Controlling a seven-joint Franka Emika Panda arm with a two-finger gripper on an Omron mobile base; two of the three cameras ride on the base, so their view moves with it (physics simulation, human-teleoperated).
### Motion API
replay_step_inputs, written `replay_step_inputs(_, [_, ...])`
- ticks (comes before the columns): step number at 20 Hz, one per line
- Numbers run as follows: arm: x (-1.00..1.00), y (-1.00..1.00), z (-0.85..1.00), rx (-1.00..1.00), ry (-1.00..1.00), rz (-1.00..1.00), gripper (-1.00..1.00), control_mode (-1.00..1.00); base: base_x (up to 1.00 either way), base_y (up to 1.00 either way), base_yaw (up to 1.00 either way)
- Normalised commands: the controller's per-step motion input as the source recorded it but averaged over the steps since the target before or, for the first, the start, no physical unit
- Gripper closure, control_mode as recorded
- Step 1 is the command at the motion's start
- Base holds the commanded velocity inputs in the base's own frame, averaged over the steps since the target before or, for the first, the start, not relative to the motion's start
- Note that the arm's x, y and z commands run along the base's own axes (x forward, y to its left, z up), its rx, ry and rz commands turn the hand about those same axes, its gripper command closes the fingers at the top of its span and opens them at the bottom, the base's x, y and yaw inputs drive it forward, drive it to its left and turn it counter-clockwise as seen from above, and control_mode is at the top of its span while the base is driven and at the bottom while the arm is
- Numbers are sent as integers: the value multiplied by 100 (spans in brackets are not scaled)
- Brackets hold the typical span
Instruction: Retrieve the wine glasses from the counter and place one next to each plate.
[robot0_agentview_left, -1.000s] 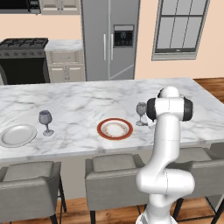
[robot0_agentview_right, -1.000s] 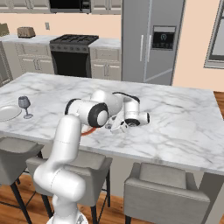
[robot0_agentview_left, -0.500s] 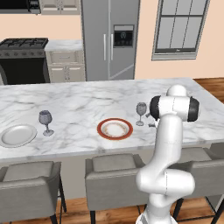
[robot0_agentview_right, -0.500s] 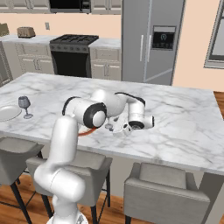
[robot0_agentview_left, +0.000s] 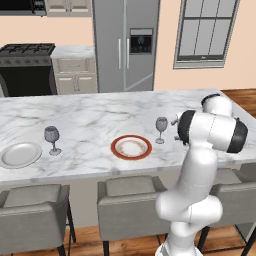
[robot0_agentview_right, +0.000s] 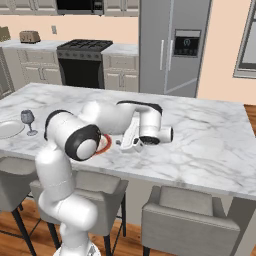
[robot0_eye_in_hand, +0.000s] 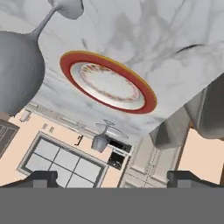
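Wide-spread and holding nothing, the gripper (robot0_agentview_right: 129, 145) hovers over the island (robot0_agentview_left: 90, 117), where two plates (robot0_agentview_left: 131, 147) (robot0_agentview_left: 20, 154) near the front edge each have one wine glass (robot0_agentview_left: 161, 129) (robot0_agentview_left: 52, 140) just beside them.

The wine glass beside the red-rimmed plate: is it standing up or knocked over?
Upright. The wine glass stands on its round foot on the island, bowl on top, just right of the red-rimmed plate, apart from it.
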Motion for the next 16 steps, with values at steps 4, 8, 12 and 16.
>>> replay_step_inputs(4, [-77, 55, 100, -15, -35, 0, -100, -100, 0, 0, 0])
replay_step_inputs(8, [-76, 41, 100, -10, -26, 2, -100, -100, 0, 0, 0])
replay_step_inputs(12, [-83, 37, 100, -3, -20, 4, -100, -100, 0, 0, 0])
replay_step_inputs(16, [-97, 28, 97, 0, -19, 6, -100, -100, 0, 0, 0])
